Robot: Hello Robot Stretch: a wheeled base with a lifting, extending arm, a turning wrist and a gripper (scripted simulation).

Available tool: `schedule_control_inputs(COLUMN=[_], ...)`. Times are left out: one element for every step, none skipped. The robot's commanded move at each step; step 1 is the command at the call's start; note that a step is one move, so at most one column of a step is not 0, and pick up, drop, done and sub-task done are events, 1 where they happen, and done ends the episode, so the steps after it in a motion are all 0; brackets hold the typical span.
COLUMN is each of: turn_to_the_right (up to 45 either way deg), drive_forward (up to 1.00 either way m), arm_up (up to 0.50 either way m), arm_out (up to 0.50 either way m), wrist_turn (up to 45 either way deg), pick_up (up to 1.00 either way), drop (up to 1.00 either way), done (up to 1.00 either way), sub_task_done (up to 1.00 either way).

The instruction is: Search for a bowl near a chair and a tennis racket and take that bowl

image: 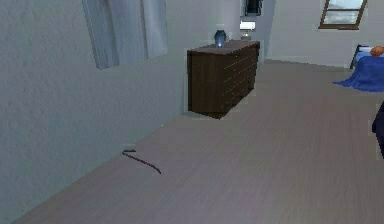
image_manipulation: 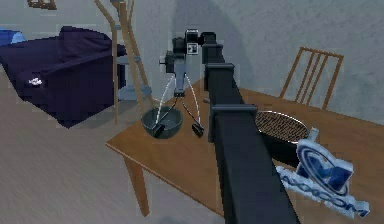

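Nearest me, the dark arm (image_manipulation: 235, 130) reaches over the wooden table (image_manipulation: 175, 165). Its gripper (image_manipulation: 181, 126) hangs at the dark bowl (image_manipulation: 157, 125), which sits near the tennis racket (image_manipulation: 283, 123) and chair (image_manipulation: 312, 72). The fingers are spread wide, and it holds nothing.

The bowl (image_manipulation: 152, 126) is small, round and dark grey-green. It stands upright with its mouth up on a brown wooden table (image_manipulation: 170, 165), near the table's far left corner. The tennis racket (image_manipulation: 283, 122) lies flat on the same table, well to the right of the bowl, its dark oval head and fine strings facing up. The chair (image_manipulation: 312, 75) is light wood with a slatted back, upright just beyond the table's far right edge.
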Motion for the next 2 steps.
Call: schedule_control_inputs(turn_to_the_right=[0.0,0.0], drive_forward=[0.0,0.0], arm_up=[0.0,0.0], arm_out=[0.0,0.0], wrist_turn=[45.0,45.0], pick_up=[0.0,0.0], drop=[0.0,0.0], done=[0.0,0.0], sub_task_done=[0.0,0.0])
